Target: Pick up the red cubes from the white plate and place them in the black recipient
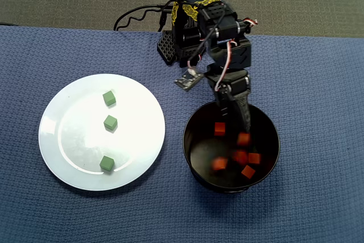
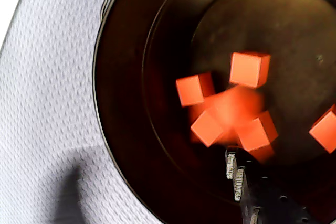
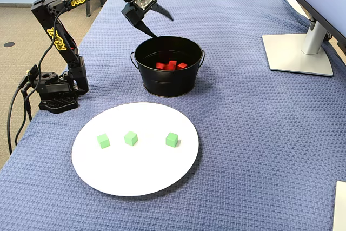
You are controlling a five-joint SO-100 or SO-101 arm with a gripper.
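Several red cubes (image 1: 243,139) lie on the bottom of the black recipient (image 1: 187,140), right of the white plate (image 1: 74,135) in the overhead view. One of the cubes (image 2: 236,103) is blurred in the wrist view, among sharper ones (image 2: 249,69). My gripper (image 3: 163,27) hangs open above the pot's far rim with nothing between its fingers. In the wrist view both fingers show, one over the pot's dark wall (image 2: 126,93). No red cube shows on the plate (image 3: 135,171); it holds three green cubes (image 3: 131,138).
A blue woven cloth (image 3: 259,133) covers the table. The arm's base (image 3: 54,93) stands at the left edge in the fixed view. A monitor stand (image 3: 297,52) sits at the far right. A small camera board sits on the arm.
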